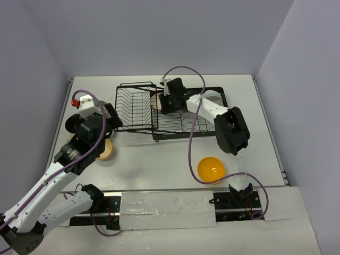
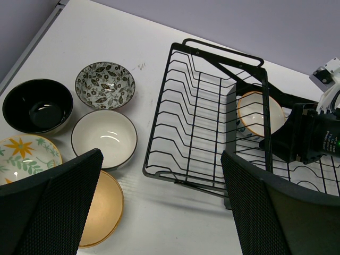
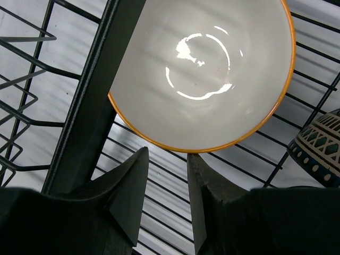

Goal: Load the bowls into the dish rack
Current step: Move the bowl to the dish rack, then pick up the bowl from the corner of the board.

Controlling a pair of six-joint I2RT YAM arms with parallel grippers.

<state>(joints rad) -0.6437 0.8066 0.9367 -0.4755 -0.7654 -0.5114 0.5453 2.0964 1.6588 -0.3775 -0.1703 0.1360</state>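
Note:
The black wire dish rack (image 1: 139, 109) stands mid-table. A white bowl with an orange rim (image 3: 207, 69) lies in its basket section. My right gripper (image 3: 166, 154) is open just short of that rim, with only rack wires between its fingers. My left gripper (image 2: 162, 154) hangs wide open and empty above the table, left of the rack (image 2: 196, 133). Beneath it sit black (image 2: 37, 105), leaf-patterned (image 2: 104, 85), white (image 2: 104, 137), flowered (image 2: 24, 156) and tan (image 2: 103, 210) bowls. A bright orange-yellow bowl (image 1: 211, 169) rests near the right arm's base.
A dark bowl with a geometric pattern (image 3: 321, 149) lies in the rack beside the orange-rimmed one. Grey walls close in the table on the left, back and right. The right arm (image 1: 228, 127) reaches across the rack's basket section.

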